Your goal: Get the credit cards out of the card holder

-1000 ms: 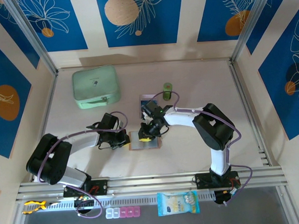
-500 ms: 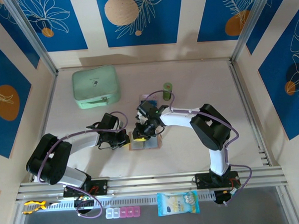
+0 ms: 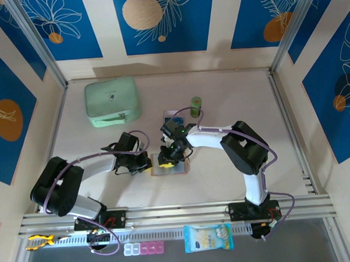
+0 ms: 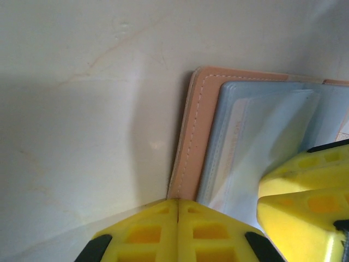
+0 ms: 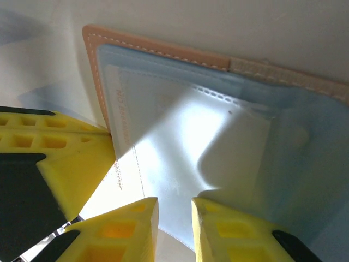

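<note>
The card holder point(image 3: 175, 167) lies open on the table, tan-pink outside point(image 4: 188, 147) with pale grey-blue pockets point(image 5: 218, 136) inside. My left gripper point(image 3: 147, 163) is shut, its tips point(image 4: 178, 203) pressing on the holder's tan left edge. My right gripper point(image 3: 166, 159) hovers low over the inner pocket, its jaws a narrow gap apart point(image 5: 174, 210) with only the pocket surface showing between them. A pinkish tray with something blue in it point(image 3: 172, 114) lies on the table just behind the right gripper. I cannot make out any cards in the pockets.
A mint-green zip case point(image 3: 112, 101) sits at the back left. A green cylinder point(image 3: 196, 102) stands behind the right arm. A snack packet point(image 3: 208, 237) and small pill boxes point(image 3: 144, 248) lie in front of the rail.
My right gripper has shifted a little left and nearer over the holder's left pocket, and its jaws have parted slightly. The left gripper has stayed put.
</note>
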Motion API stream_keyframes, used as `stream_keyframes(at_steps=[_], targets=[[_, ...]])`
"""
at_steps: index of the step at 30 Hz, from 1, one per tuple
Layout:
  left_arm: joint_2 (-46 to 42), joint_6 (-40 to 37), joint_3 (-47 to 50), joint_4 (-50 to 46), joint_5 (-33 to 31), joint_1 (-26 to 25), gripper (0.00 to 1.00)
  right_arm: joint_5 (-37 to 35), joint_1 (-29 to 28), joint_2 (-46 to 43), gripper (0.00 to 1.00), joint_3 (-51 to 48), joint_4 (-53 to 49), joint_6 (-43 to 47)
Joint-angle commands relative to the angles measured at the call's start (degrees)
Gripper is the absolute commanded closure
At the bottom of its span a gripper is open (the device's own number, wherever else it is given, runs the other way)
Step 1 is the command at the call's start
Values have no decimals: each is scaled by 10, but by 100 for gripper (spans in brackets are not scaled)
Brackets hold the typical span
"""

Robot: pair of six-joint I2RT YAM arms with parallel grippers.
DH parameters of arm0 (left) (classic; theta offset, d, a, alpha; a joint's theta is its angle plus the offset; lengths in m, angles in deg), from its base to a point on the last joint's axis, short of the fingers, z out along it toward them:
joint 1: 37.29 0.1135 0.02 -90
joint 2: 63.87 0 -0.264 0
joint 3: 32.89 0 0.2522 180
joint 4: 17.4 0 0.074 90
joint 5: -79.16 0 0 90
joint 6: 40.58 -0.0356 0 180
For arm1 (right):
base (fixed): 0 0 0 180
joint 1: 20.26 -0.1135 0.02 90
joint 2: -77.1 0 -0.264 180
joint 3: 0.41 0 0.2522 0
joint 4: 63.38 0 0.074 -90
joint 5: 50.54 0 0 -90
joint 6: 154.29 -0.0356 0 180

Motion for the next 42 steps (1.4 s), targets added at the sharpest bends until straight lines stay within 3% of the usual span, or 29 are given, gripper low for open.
stream_keyframes(at_steps=[1, 12, 21, 25, 42], targets=[[-5, -16, 0, -43, -24, -1, 98, -1, 13, -20, 75, -22, -17, 13], [-54, -6, -17, -37, -24, -1, 96, 100, 50, -28, 77, -100, 119, 3], [-49, 42, -17, 24, 18, -11, 70, 157, 77, -35, 78, -161, 218, -11], [-29, 55, -17, 49, 30, -16, 65, 170, 82, -32, 78, -171, 235, -13], [21, 77, -22, 95, 49, -31, 65, 175, 88, -32, 79, -184, 246, -18]])
